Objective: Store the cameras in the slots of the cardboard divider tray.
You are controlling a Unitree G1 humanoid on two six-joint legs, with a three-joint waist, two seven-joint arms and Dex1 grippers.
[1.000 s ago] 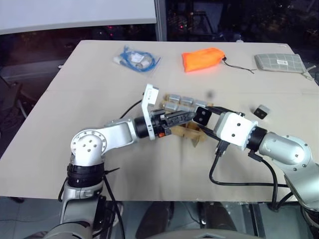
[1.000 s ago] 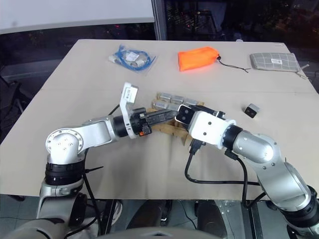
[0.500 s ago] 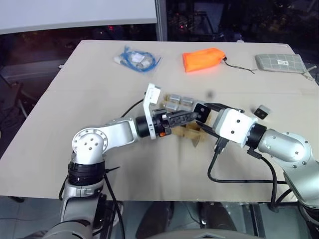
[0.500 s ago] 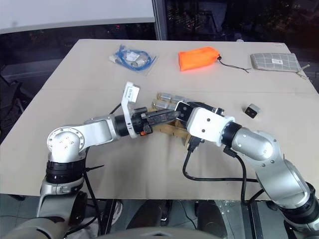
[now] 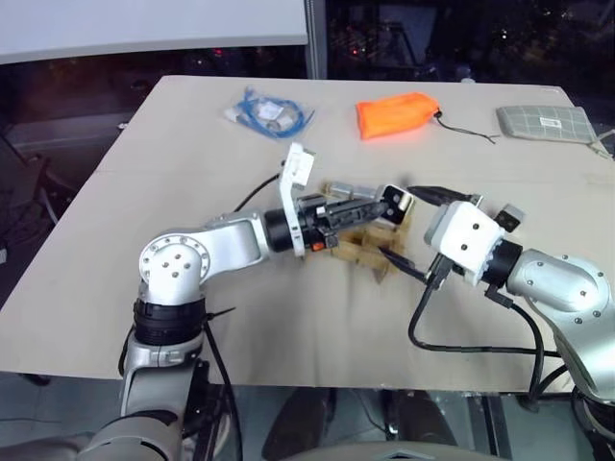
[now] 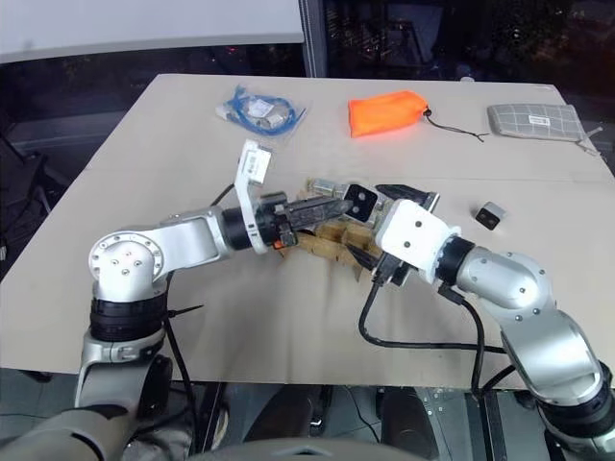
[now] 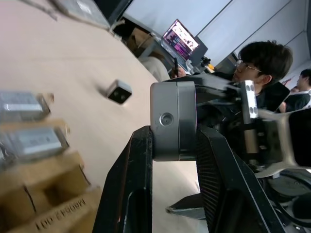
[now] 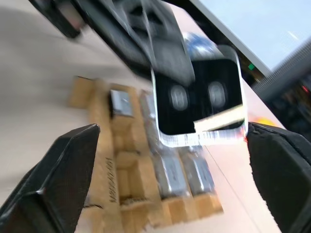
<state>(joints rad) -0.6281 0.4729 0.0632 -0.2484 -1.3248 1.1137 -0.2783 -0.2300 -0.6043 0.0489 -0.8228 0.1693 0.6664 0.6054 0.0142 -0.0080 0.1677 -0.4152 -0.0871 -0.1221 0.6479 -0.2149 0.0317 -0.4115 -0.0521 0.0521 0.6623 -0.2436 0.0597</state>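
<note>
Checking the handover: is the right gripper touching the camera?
Apart. The right wrist view shows the right gripper wide open, with gaps either side of the camera.

Beige table [image 5: 173,144]; dark windows [image 5: 461,38]

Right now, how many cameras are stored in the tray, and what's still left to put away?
Done: several cameras already sit in the cardboard tray; the exact count is hard to read. In hand: the left pincer is shut on one camera, held above the tray, while the right pincer stands open around it without holding it. Left: that held camera needs a slot, and a loose camera still lies on the table.
</note>
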